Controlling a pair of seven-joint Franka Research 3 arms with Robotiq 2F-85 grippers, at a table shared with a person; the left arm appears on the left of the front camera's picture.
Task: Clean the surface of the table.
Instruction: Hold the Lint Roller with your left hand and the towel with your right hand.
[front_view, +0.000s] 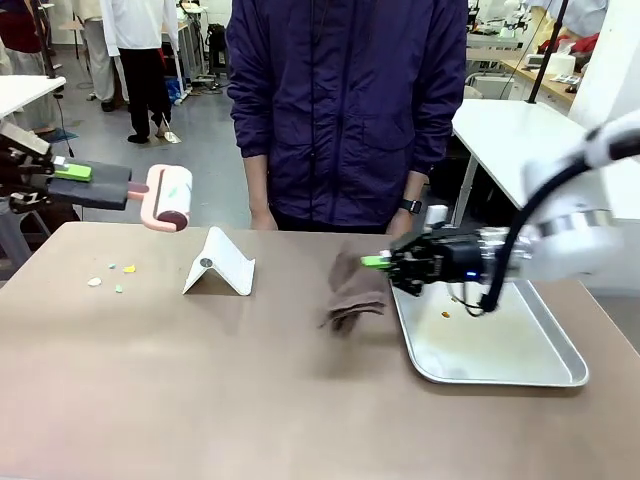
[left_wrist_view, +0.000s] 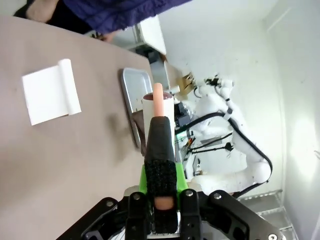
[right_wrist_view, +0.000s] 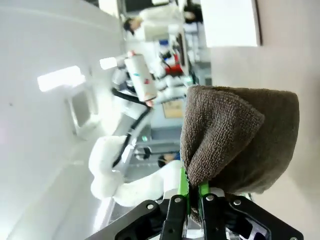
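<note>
The brownish-taupe table (front_view: 200, 380) carries a few small coloured crumbs (front_view: 112, 275) at its far left. My left gripper (front_view: 72, 172) is shut on the black handle of a pink lint roller (front_view: 165, 197), held level above the table's left end; in the left wrist view the roller (left_wrist_view: 159, 107) points away between my fingers. My right gripper (front_view: 378, 262) is shut on a brown cloth (front_view: 355, 295) that hangs in the air above the table beside the tray. In the right wrist view the cloth (right_wrist_view: 235, 135) bunches above the shut green pads.
A shiny metal tray (front_view: 495, 345) with small orange bits lies at the right. A white folded card stand (front_view: 222, 263) sits mid-table. A person in a dark blue jacket (front_view: 345, 110) stands at the far edge, hands near the table.
</note>
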